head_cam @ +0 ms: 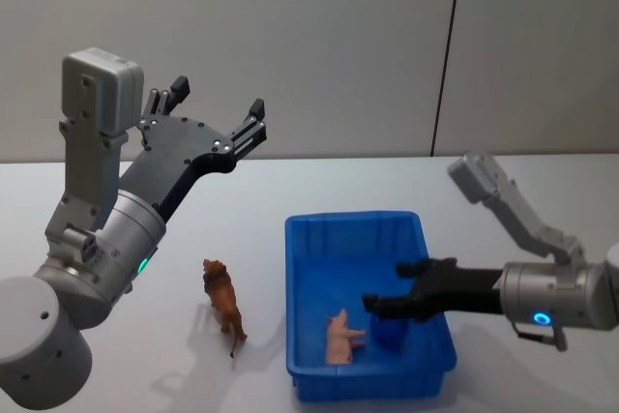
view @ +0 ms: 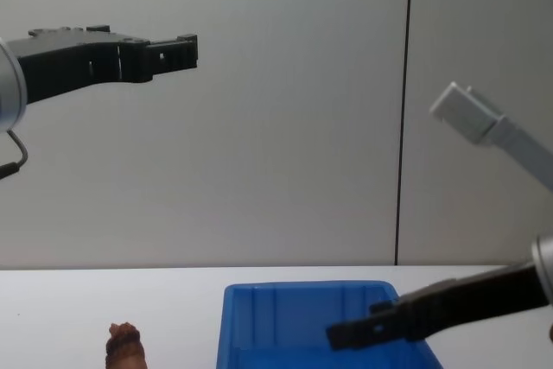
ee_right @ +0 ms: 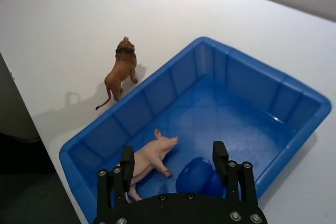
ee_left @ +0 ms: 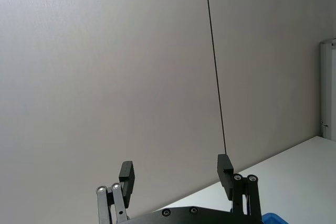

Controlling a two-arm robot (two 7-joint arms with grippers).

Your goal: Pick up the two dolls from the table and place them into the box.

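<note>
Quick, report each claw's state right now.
Left claw: open, holding nothing, raised high.
Right claw: open, holding nothing, over the box.

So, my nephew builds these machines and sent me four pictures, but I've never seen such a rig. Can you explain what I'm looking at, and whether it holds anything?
It is a robot with two arms, each ending in a two-fingered claw. One picture looks down from its head and one looks across the table from its chest. The other two come from a camera on each wrist. On the white table sits a blue box. A toy pink pig is inside it. A brown lion stands on the table beside the box, on the robot's left. The left claw is raised high in the air, open, pointing toward the wall. The right claw hangs over the box, open too. Neither holds anything.
</note>
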